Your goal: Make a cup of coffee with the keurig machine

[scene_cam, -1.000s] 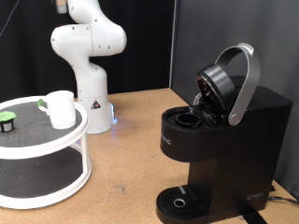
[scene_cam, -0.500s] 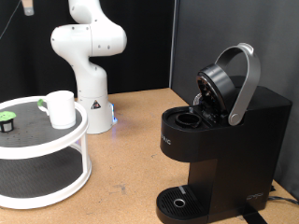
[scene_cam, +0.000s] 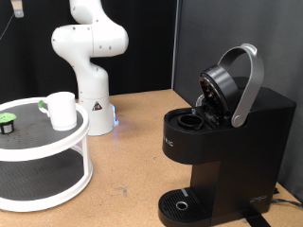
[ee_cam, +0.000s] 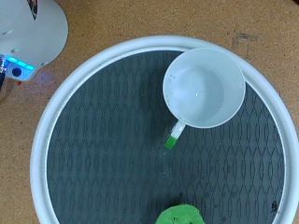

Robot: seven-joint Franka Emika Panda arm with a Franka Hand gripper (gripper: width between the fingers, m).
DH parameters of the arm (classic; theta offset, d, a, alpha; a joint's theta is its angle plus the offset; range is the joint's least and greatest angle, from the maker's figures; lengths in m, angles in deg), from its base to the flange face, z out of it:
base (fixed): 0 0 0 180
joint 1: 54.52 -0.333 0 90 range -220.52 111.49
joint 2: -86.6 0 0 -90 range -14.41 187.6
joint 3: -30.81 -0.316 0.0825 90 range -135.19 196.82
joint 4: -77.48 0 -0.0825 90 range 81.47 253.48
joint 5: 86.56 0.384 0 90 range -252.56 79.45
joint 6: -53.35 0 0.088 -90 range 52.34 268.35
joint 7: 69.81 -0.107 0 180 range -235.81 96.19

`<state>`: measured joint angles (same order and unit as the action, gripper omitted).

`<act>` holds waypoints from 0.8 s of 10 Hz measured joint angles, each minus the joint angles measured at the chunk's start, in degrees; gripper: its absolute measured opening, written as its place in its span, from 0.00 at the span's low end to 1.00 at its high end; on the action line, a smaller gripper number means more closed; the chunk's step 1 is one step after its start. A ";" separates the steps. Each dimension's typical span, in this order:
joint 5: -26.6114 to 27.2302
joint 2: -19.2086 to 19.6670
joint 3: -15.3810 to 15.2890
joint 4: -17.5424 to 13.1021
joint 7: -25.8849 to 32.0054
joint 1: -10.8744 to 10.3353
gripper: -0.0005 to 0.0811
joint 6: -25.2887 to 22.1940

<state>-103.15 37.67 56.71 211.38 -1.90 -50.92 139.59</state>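
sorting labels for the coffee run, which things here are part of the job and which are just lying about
Part of the job:
- cup, on the tiered stand's top
- keurig machine, lid raised
- green-topped pod

Just there:
- round two-tier stand
- wooden table

The jaws are out of view.

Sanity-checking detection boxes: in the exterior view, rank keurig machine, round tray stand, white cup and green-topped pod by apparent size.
1. keurig machine
2. round tray stand, cropped at the view's left edge, so unsure against the machine
3. cup
4. pod

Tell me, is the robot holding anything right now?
Nothing shows as held. The wrist view looks down on the small white cylindrical cup standing on the round white tray, with no jaws in view.
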 joint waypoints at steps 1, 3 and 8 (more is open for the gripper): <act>-0.03 0.00 0.13 0.00 0.03 0.00 0.99 0.00; -0.03 0.00 0.13 0.25 0.03 0.00 0.99 0.09; 0.39 0.99 0.72 0.53 -6.11 0.37 0.99 1.26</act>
<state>-102.77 38.66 57.43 211.91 -8.01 -50.55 140.85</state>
